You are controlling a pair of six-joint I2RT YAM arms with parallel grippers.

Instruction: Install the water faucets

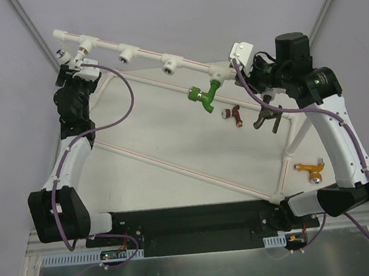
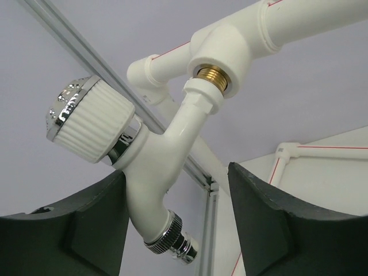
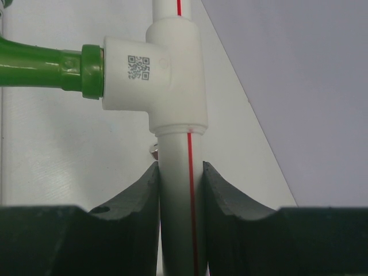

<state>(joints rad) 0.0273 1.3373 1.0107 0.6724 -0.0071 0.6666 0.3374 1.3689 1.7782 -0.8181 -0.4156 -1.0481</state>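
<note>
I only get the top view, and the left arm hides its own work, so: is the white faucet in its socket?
Observer: Yes. The left wrist view shows the white faucet with its brass thread in the tee fitting.
Operator: Clamped on it?
Observer: No, the left gripper stands open, with a gap on one side of the faucet.
Operator: And the other arm?
Observer: The right gripper is shut on the white pipe, beside the tee that holds the green faucet.

High rear overview; both wrist close-ups on the pipe frame (image 1: 148, 54)
</note>
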